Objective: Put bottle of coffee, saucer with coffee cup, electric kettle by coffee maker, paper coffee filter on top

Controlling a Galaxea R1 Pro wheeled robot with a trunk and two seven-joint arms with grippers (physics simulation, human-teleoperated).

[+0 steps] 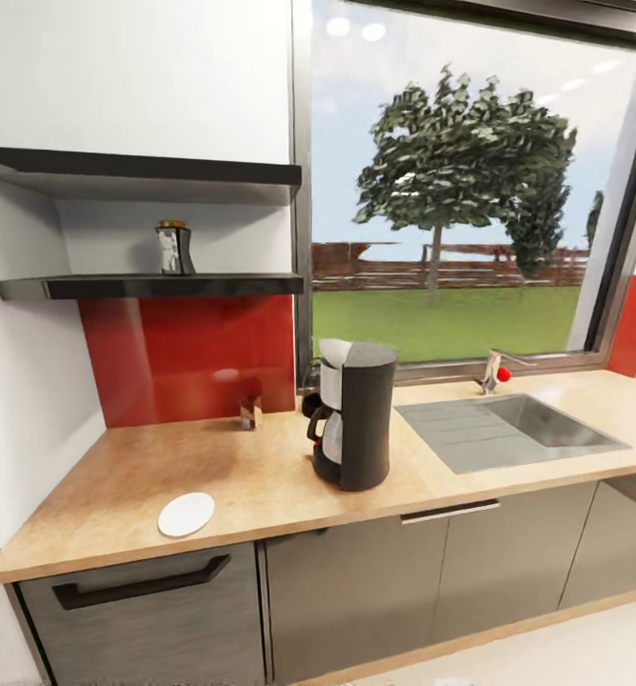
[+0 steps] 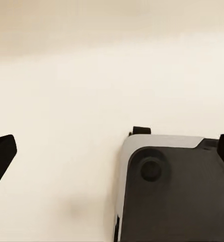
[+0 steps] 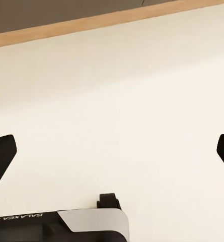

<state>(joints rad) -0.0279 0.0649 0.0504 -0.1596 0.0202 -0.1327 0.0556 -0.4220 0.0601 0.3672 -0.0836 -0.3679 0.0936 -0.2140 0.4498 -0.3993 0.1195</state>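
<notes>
With both grippers held wide open and empty above the floor, the bottle of coffee (image 1: pixel 174 248) on the kitchen shelf (image 1: pixel 156 285) is best approached squarely, then carried to the coffee maker (image 1: pixel 358 414) on the kitchen countertop (image 1: pixel 128 486).

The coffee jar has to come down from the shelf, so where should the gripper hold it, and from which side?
Probably around the narrow waist of the coffee jar, coming straight in from the front. It stands upright on the lower shelf, and the upper shelf close above blocks a grab from the top.
</notes>
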